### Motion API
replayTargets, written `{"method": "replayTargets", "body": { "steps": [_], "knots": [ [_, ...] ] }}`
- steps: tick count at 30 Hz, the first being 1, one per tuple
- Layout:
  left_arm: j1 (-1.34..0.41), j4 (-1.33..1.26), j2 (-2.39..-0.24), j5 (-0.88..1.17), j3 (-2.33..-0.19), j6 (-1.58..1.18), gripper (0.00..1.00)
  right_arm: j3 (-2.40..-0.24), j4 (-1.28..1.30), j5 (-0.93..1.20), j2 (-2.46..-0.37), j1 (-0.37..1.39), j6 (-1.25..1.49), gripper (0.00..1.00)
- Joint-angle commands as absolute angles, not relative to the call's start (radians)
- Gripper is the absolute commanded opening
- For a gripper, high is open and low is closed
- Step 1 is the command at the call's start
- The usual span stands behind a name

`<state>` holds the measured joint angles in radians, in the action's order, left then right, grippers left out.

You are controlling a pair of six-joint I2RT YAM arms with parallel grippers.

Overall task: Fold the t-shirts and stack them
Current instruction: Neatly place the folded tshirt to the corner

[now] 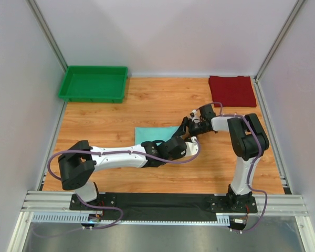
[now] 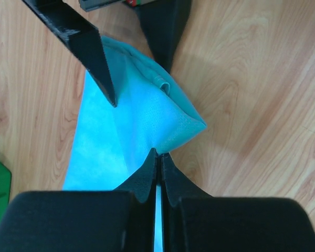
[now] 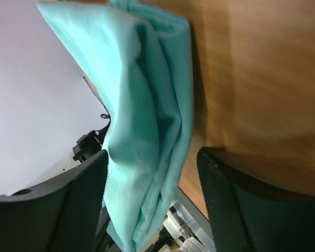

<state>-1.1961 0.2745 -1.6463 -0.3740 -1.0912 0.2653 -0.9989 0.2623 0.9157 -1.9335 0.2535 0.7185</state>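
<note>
**Folding of the mint t-shirt (image 1: 152, 134), mid-table.** The shirt lay partly folded at the centre of the table (image 1: 147, 105), its right-hand edge raised off the wood between the two arms. The left gripper (image 2: 157, 157) had its fingers pressed together on a thin fold of this edge. The right gripper (image 3: 152, 157) stood spread, with the cloth hanging between its fingers and resting against one of them, unpinched. The dark red t-shirt (image 1: 232, 90) lay folded flat in the far right corner, well apart from the mint one. A green tray (image 1: 93, 84) sat at the far left. The fabric appeared light, limp and not slippery. It would likely sag from any single hold, so corners or a doubled edge, taken at two points, seemed the best purchase.
</note>
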Motion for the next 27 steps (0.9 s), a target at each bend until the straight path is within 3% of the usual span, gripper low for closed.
{"method": "replayTargets", "body": {
  "steps": [1, 3, 4, 5, 6, 8, 9, 14, 18, 22, 27],
  "knots": [
    [-1.195, 0.281, -1.588, -0.362, -1.129, 0.219, 0.0, -1.058, 0.14, 0.847, -2.005, 0.275, 0.745, 0.65],
    [-1.195, 0.279, -1.586, -0.351, -1.135, 0.186, 0.01, -1.077, 0.089, 0.835, -2.02, 0.287, 0.767, 0.41],
    [-1.192, 0.293, -1.586, -0.35, -1.15, 0.167, 0.06, -1.081, 0.072, 0.825, -2.028, 0.291, 0.775, 0.3],
    [-1.187, 0.304, -1.588, -0.345, -1.163, 0.147, 0.16, -1.088, 0.061, 0.816, -2.026, 0.29, 0.782, 0.17],
    [-1.181, 0.32, -1.585, -0.338, -1.181, 0.096, 0.41, -1.104, 0.077, 0.805, -2.019, 0.291, 0.772, 0.08],
    [-1.16, 0.35, -1.528, -0.331, -1.178, 0.043, 0.6, -1.146, 0.15, 0.729, -1.985, 0.291, 0.706, 0.02],
    [-1.151, 0.353, -1.496, -0.31, -1.158, 0.022, 0.76, -1.214, 0.275, 0.697, -1.977, 0.293, 0.615, 0.0],
    [-1.074, 0.431, -1.221, -0.243, -1.063, -0.123, 0.81, -1.498, 0.714, 0.412, -1.988, 0.291, 0.269, 0.0],
    [-1.022, 0.488, -1.042, -0.245, -0.979, -0.219, 0.81, -1.635, 0.906, 0.243, -2.025, 0.287, 0.141, 0.0],
    [-0.996, 0.549, -0.916, -0.239, -0.905, -0.294, 0.81, -1.767, 0.972, 0.033, -2.066, 0.256, 0.066, 0.0],
    [-0.988, 0.597, -0.902, -0.218, -0.868, -0.339, 0.81, -1.997, 1.023, -0.055, -2.143, 0.163, 0.019, 0.0]
  ]
}}
